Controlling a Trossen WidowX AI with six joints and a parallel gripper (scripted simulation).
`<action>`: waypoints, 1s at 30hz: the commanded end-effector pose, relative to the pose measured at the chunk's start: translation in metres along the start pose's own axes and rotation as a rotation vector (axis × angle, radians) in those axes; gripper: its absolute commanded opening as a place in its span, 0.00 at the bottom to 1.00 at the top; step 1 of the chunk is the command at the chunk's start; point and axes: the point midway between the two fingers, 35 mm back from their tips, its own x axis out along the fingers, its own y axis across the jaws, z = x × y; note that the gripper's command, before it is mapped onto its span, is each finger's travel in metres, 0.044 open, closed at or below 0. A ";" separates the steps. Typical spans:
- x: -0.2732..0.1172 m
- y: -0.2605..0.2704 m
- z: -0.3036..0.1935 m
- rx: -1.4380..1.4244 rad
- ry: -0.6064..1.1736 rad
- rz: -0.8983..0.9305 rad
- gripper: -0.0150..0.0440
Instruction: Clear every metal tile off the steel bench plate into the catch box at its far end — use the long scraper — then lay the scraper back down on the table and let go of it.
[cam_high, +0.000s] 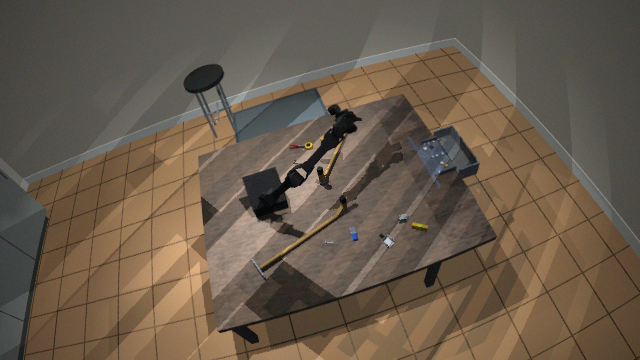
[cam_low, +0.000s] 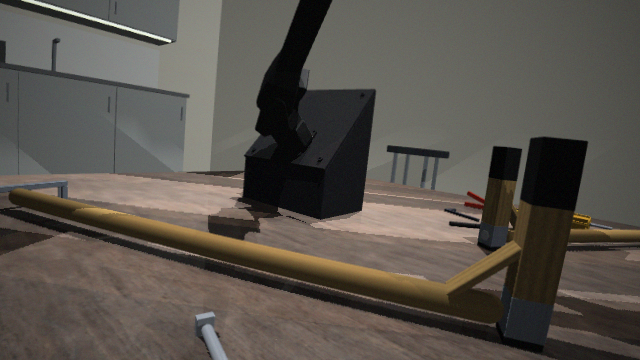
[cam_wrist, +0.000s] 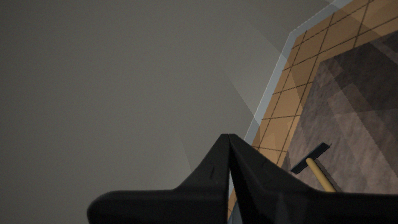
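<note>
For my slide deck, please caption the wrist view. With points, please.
Closed gripper fingertips meet before a grey wall, a dark-headed tool (cam_wrist: 311, 158) beyond.

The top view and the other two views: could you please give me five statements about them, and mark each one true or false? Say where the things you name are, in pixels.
1. The gripper (cam_high: 359, 119) (cam_wrist: 227, 140) is shut with nothing between its fingers. True.
2. No small pieces lie on the bench plate. False: several small pieces lie on the bench plate (cam_high: 440, 150).
3. The near long-handled tool (cam_high: 300, 243) (cam_low: 250, 253) has an upright post at one end of its handle. True.
4. The round-topped stool stands on the table. False: the round-topped stool (cam_high: 204, 78) (cam_low: 417, 151) stands on the floor.
5. The blue object lies in the catch box. False: the blue object (cam_high: 354, 234) lies on the table, away from the catch box (cam_high: 468, 170).
</note>
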 end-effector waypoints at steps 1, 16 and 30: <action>-0.008 -0.015 -0.005 0.008 0.031 -0.070 0.25; -0.034 -0.064 -0.035 0.036 0.172 -0.302 0.25; -0.069 -0.103 -0.063 0.038 0.314 -0.510 0.25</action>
